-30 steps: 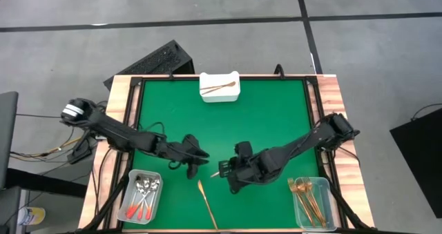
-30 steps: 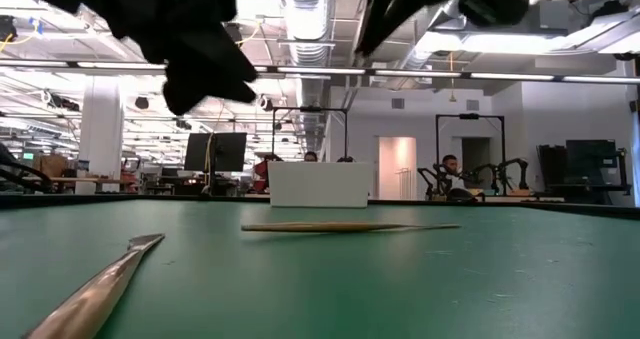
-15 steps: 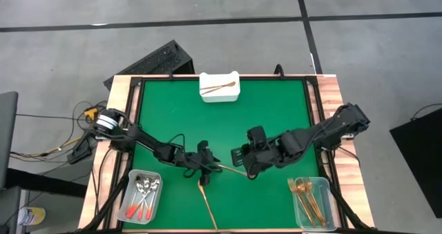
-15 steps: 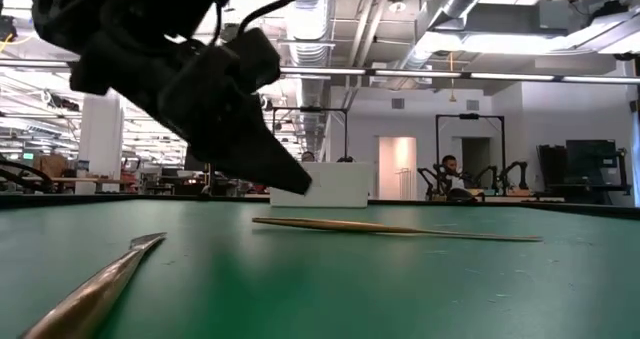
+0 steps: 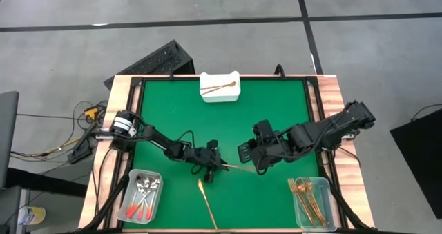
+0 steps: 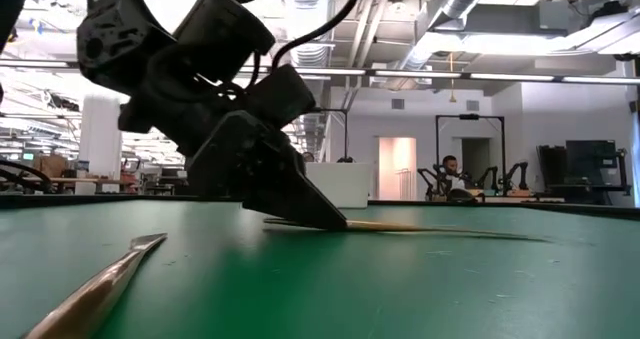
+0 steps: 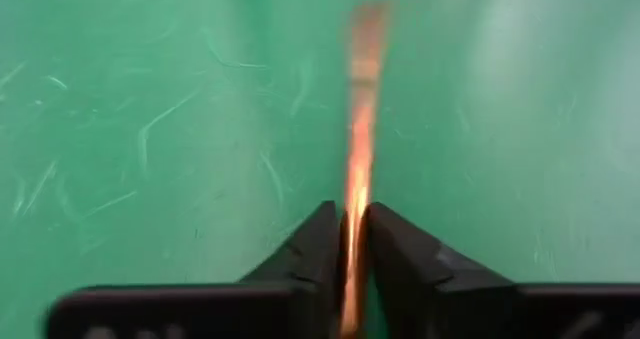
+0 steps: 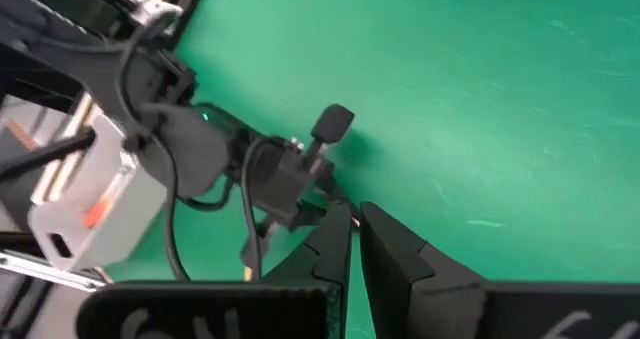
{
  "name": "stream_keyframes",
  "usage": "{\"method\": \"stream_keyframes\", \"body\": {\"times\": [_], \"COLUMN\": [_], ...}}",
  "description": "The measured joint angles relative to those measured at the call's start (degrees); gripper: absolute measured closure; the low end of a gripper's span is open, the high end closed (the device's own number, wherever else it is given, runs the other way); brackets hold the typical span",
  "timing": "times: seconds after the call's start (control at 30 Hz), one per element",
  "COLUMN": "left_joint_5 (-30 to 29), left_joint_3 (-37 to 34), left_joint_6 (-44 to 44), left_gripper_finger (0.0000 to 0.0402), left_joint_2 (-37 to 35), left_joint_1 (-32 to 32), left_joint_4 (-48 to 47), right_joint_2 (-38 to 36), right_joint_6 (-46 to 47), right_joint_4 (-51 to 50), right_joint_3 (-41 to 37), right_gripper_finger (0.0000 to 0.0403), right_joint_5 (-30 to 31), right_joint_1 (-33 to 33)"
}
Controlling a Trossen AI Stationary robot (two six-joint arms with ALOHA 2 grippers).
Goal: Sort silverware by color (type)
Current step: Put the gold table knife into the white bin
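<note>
Two dark fingers of the left claw pinched a thin gold utensil lying mid-counter. Nearby, the right claw stood nearly shut at the utensil's other end, grip unclear. Another gold piece lay near the front edge.

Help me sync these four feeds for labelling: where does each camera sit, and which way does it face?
High view: overhead, looking straight down on the green table; both arms show.
Low view: at tabletop height, looking level across into the room; the left end effector pinches a gold utensil.
Left wrist view: on the left arm, looking past its fingers along that utensil.
Right wrist view: on the right arm, facing the left arm.
Shared: the high and low views both show the copper utensil lying loose.
</note>
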Motion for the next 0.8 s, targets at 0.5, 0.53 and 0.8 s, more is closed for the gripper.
{"method": "stream_keyframes", "body": {"times": [0.5, 0.53, 0.8], "left_joint_5": [1.21, 1.18, -0.29], "left_joint_3": [-1.21, -1.20, -0.72], "left_joint_6": [-2.25, -1.24, 9.04], "left_gripper_finger": [0.0394, 0.0395, 0.0395], "left_joint_2": [-9.79, -11.84, -31.34], "left_joint_1": [2.54, 3.58, 16.31], "left_joint_4": [-7.51, -8.85, -26.45], "right_joint_2": [0.03, 0.03, -2.56], "right_joint_6": [0.41, 0.22, -5.39], "right_joint_4": [-1.34, -1.43, -2.52], "right_joint_3": [-0.02, 0.00, 0.00], "right_gripper_finger": [0.0353, 0.0353, 0.0353], "right_joint_5": [0.01, 0.00, 1.24], "right_joint_1": [0.73, 0.74, -0.97]}}
